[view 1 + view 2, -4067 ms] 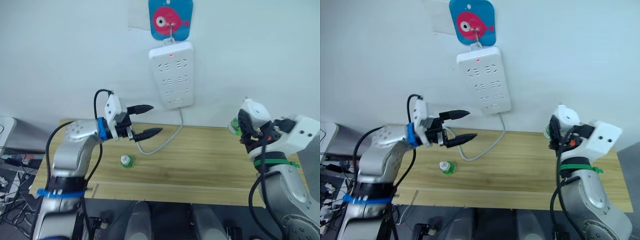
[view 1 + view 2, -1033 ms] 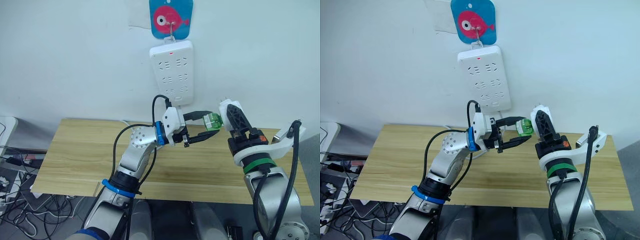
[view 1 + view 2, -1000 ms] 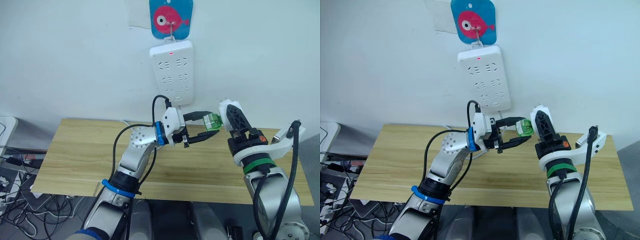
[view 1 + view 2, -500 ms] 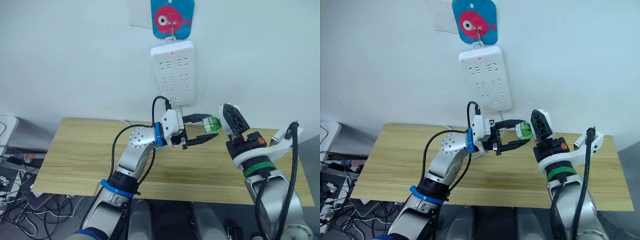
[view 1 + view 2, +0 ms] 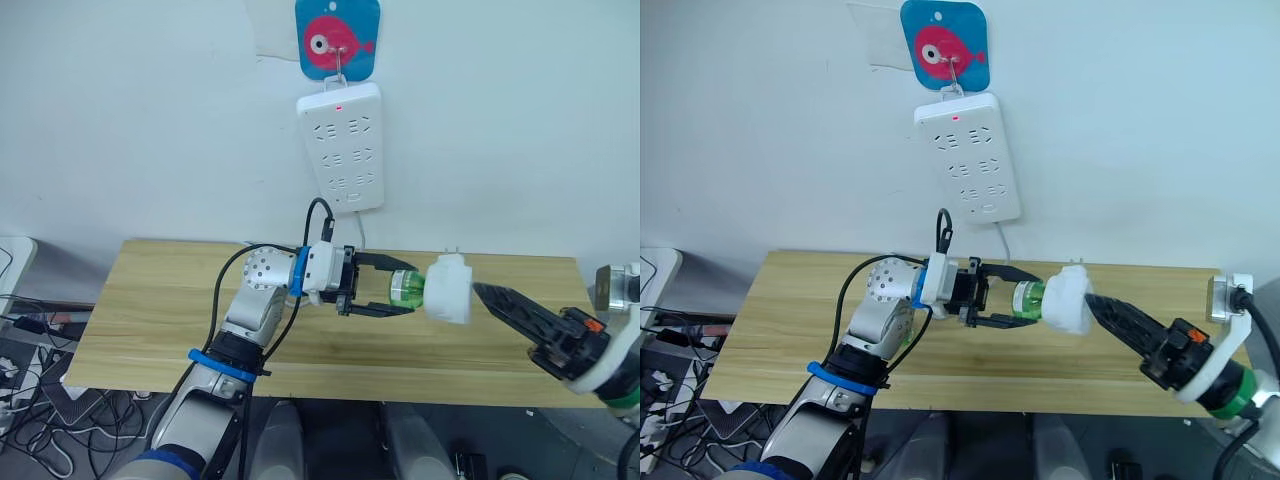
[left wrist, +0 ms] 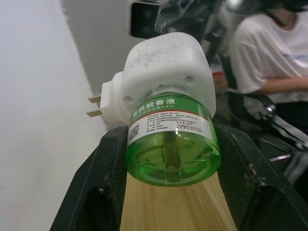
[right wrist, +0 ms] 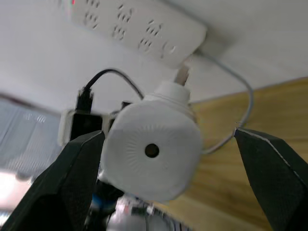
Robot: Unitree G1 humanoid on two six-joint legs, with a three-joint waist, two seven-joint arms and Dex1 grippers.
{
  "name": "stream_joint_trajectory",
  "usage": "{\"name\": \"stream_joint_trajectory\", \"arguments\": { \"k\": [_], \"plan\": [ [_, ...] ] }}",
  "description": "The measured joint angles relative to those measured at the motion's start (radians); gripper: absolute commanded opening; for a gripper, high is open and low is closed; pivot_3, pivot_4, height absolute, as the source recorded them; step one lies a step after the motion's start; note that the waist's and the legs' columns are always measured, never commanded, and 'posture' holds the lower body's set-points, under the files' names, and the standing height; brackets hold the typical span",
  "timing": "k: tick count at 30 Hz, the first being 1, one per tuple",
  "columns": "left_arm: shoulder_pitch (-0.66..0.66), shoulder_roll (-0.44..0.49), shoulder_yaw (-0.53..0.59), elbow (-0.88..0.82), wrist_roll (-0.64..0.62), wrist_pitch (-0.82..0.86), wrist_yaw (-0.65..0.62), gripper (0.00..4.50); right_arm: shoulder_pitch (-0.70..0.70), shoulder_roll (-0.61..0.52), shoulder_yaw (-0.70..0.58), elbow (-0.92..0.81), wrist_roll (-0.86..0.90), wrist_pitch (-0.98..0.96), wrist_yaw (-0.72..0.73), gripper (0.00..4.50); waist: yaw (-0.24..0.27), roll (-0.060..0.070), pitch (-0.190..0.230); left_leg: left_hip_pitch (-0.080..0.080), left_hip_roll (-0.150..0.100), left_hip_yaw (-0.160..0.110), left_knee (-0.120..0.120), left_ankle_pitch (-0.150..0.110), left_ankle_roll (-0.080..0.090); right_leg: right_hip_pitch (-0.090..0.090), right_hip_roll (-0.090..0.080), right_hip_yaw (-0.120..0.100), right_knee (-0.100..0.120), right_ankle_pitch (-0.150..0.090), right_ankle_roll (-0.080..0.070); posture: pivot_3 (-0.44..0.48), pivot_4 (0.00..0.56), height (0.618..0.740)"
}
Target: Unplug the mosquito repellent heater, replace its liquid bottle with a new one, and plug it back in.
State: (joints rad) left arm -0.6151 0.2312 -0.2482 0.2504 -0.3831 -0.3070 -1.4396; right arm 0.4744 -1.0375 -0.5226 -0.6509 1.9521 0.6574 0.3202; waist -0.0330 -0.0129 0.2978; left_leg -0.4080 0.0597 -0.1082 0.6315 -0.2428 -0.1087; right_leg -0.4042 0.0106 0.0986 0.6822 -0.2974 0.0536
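The white mosquito repellent heater [image 5: 449, 289] hangs over the table with a green liquid bottle [image 6: 171, 139] seated in its underside. Its two prongs [image 6: 95, 106] point up, on the side toward the wall. My left gripper [image 5: 403, 288] is shut on the bottle, one black finger on each side, and carries both. My right gripper [image 7: 168, 134] is open just to the right of the heater. Its fingers [image 7: 79, 173] stand wide on either side of the heater's vented top [image 7: 151, 151], with a gap on each side.
A long white power strip [image 5: 342, 148] with a red light hangs on the wall under a blue fish hook plate [image 5: 337, 38]. Its cable [image 5: 358, 232] drops to the wooden table [image 5: 150, 300]. A person in a white shirt [image 6: 269, 53] sits behind my right arm.
My right gripper has let go of the heater and drawn back to the right, fingers spread. The heater now sits on the bottle, which my left gripper holds over the table.
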Motion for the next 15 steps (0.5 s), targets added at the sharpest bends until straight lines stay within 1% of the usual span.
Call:
{"name": "stream_joint_trajectory", "arguments": {
  "k": [2, 3, 5, 9, 15],
  "plan": [
    [-0.011, -0.006, -0.001, 0.032, 0.007, -0.029, -0.015, 2.26, -0.034, -0.053, -0.025, 0.067, 0.000, 0.100, 0.092, 4.46, 0.001, 0.000, 0.000, -0.001, 0.000, 0.000, 0.000, 0.000, 0.000, 0.000, 0.000, -0.001, 0.000, 0.000, 0.000, -0.005, 0.286, 0.740],
    [-0.016, -0.011, -0.001, 0.041, 0.012, -0.036, -0.015, 2.26, -0.052, -0.065, -0.027, 0.084, 0.000, 0.135, 0.119, 4.46, 0.002, 0.000, 0.000, -0.001, 0.000, 0.000, 0.000, 0.000, 0.000, 0.000, 0.000, -0.001, -0.001, 0.000, 0.000, -0.001, 0.296, 0.740],
    [-0.031, -0.025, -0.001, 0.061, 0.022, -0.060, -0.011, 2.26, -0.076, -0.086, -0.025, 0.106, 0.000, 0.194, 0.160, 4.46, 0.003, -0.001, 0.001, -0.002, 0.000, 0.000, 0.000, 0.000, 0.000, 0.000, 0.000, -0.002, -0.002, 0.000, 0.000, -0.001, 0.296, 0.740],
    [-0.038, -0.034, 0.000, 0.078, 0.036, -0.083, -0.010, 2.26, -0.124, -0.092, -0.002, 0.122, 0.000, 0.233, 0.162, 4.46, 0.004, -0.001, 0.001, -0.003, 0.000, 0.000, 0.000, -0.001, 0.001, 0.000, 0.000, -0.002, -0.001, 0.000, 0.000, 0.004, 0.309, 0.740],
    [-0.038, -0.032, 0.007, 0.084, 0.052, -0.115, -0.011, 2.26, -0.216, -0.047, 0.044, 0.164, 0.000, 0.257, 0.110, 4.46, 0.004, -0.002, 0.001, -0.003, 0.000, 0.000, 0.003, -0.001, 0.001, 0.000, 0.000, -0.002, 0.000, 0.000, 0.001, 0.009, 0.315, 0.740]
  ]
}}
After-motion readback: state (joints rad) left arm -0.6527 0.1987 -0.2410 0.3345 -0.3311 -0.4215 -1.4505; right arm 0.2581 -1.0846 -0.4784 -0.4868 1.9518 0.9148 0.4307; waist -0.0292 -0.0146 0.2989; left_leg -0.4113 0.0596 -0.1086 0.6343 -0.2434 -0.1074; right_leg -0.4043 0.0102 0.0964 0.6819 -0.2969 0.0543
